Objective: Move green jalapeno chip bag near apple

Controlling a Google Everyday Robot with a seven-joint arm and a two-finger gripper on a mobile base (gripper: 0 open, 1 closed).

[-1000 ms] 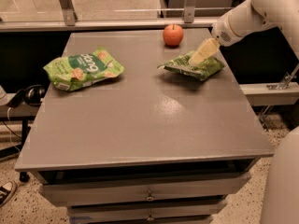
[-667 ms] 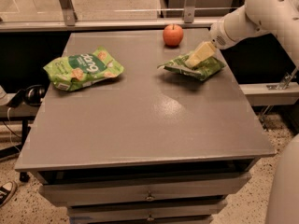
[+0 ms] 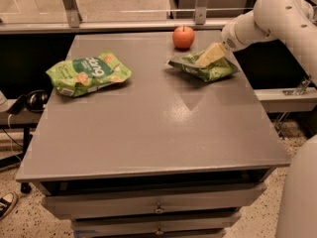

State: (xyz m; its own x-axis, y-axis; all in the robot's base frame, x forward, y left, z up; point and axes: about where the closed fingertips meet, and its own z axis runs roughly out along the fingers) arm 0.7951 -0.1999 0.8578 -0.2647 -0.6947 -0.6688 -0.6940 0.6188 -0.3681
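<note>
Grey table (image 3: 163, 128) fills most of the view; its top is flat and matte, with two drawer fronts (image 3: 158, 209) below the near edge. The white arm (image 3: 277, 14) enters from the upper right and reaches down and left over the table's far right corner. Part of the robot's white body (image 3: 302, 192) stands at the lower right, beside the table. A puffy bag (image 3: 89, 73), green with a dark band and chip pictures, lies flat on the far left portion of the top, well apart from everything else on the table. The chip bag (image 3: 215, 73), light green and crinkled, lies on the far right portion of the top, close to the right edge, its long side running left to right. The gripper (image 3: 208, 57), cream-coloured, is tilted down to the left and rests against the upper face of the chip bag near its middle; whether it grasps the bag or has let go cannot be told. The apple (image 3: 184, 36), red-orange, sits upright on the table just behind the left end of the chip bag, near it but not touching. Headphones (image 3: 32, 100) lie on a lower surface left of the table. A shoe (image 3: 7, 205) shows on the speckled floor at the lower left corner.
</note>
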